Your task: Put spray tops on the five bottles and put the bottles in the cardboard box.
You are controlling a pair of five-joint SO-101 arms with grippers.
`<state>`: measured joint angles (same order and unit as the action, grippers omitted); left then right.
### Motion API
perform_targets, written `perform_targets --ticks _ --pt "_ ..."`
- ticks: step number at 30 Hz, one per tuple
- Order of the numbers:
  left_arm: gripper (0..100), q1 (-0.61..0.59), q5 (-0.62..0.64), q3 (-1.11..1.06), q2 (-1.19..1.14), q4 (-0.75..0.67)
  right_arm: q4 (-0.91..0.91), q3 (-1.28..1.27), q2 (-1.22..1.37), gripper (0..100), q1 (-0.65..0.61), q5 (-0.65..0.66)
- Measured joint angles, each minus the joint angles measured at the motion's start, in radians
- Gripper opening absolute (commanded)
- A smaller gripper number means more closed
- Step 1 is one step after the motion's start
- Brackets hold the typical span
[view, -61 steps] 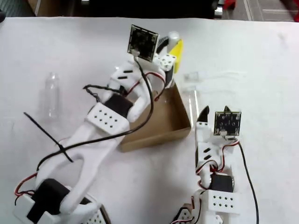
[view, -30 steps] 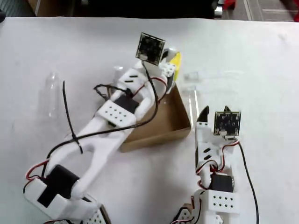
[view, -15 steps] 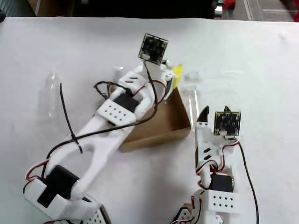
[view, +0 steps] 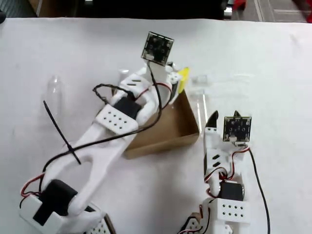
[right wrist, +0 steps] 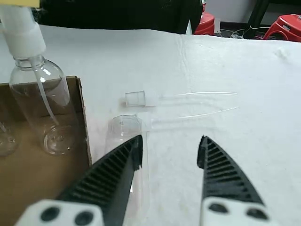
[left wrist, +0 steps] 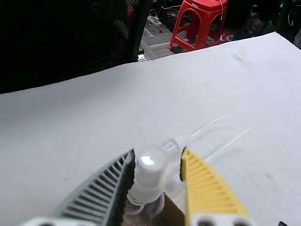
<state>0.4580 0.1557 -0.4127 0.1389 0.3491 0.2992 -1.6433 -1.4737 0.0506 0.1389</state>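
My left gripper [left wrist: 157,162] is open around the white spray top [left wrist: 149,165] of a clear bottle [right wrist: 40,99]. The bottle is upright in the far corner of the cardboard box [view: 168,131]; in the high view the left gripper [view: 177,79] is over that corner. Another clear bottle [right wrist: 4,141] shows inside the box. My right gripper [right wrist: 169,141] is open just right of the box, above an uncapped bottle [right wrist: 123,136] lying on the table. A loose spray top [right wrist: 138,99] with its thin tube lies beyond that bottle. One more bare bottle [view: 54,95] lies far left.
A white cloth [view: 273,63] covers the table. A second thin tube [right wrist: 197,113] lies beside the loose spray top. The left arm [view: 112,126] stretches across the box. Dark room and a red stool [left wrist: 200,21] lie past the table's far edge.
The left gripper has come back toward the box and lower, bringing the capped bottle to the box's far corner. The right arm has stayed still.
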Motion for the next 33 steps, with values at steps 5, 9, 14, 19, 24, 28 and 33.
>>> perform_targets --ticks 5,9,14,19,24,28,33 --pt "15 -0.006 0.000 0.000 0.000 0.000 0.000 0.000 0.000 17.3 0.000 0.000" --pt "15 -0.041 0.000 0.000 0.000 0.000 0.000 0.000 0.000 17.3 0.000 0.000" --pt "15 -0.044 0.000 0.000 0.000 0.000 0.000 0.000 0.000 17.3 0.000 0.000" --pt "15 -0.044 0.000 0.000 0.003 0.000 0.000 0.000 0.000 17.3 0.000 0.000" --pt "15 -0.044 0.000 0.000 0.003 0.000 0.000 0.000 0.000 17.3 0.000 0.000" --pt "15 -0.044 0.000 -0.002 0.091 0.018 0.000 0.000 0.000 17.3 0.000 0.000" --pt "15 -0.044 0.000 0.000 0.183 0.048 0.000 0.000 0.000 17.3 0.000 0.000"
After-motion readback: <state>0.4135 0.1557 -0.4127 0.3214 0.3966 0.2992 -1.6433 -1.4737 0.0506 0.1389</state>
